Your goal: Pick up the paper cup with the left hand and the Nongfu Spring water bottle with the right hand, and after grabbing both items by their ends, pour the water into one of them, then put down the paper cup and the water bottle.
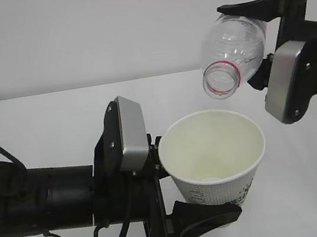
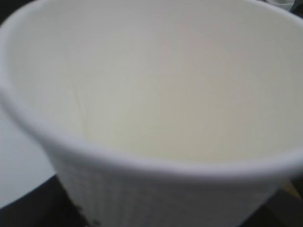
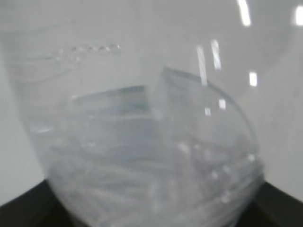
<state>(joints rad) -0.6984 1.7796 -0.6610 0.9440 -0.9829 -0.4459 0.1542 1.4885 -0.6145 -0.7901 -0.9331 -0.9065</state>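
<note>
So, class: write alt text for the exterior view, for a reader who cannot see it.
The right gripper tilts an uncapped clear bottle, mouth down, above an open white paper cup held by the left gripper over a white table. No stream is visible.

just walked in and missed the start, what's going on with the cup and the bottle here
The left gripper holds the paper cup upright off the table. The right gripper holds the uncapped water bottle tipped over, mouth down, just above and behind the cup's rim. No stream is visible, and the bottle looks nearly empty. A small pale patch at the cup's bottom may be water, so the pour seems about done.
</note>
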